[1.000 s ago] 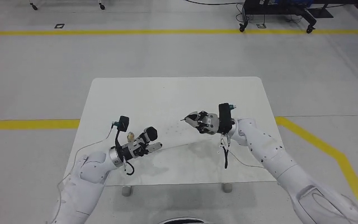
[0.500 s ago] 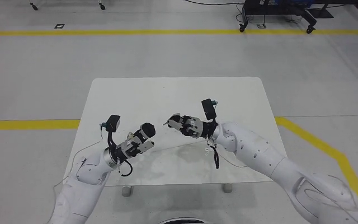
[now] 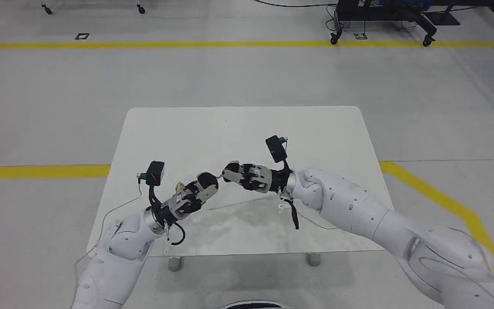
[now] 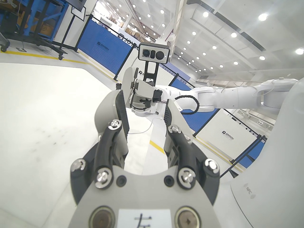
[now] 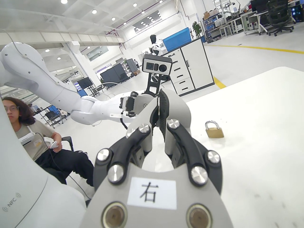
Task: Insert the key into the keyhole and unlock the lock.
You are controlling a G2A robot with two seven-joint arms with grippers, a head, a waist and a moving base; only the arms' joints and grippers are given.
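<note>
The small brass padlock with a steel shackle [image 5: 214, 130] rested on the white table [image 5: 261, 107], close to the left arm and touched by neither gripper. The right gripper [image 5: 158, 103] had its fingers almost closed on what seemed a thin metal key [image 4: 133, 88]. Its tip pointed toward the left gripper [image 4: 144, 98], not the padlock. The left fingers stood partly open and empty, and were nearer to the padlock.

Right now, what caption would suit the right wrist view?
Right hand shut, a brass padlock on the white table nearby.

White table [image 3: 324, 131] on grey floor [image 3: 231, 77] with yellow lines [image 3: 231, 44].
</note>
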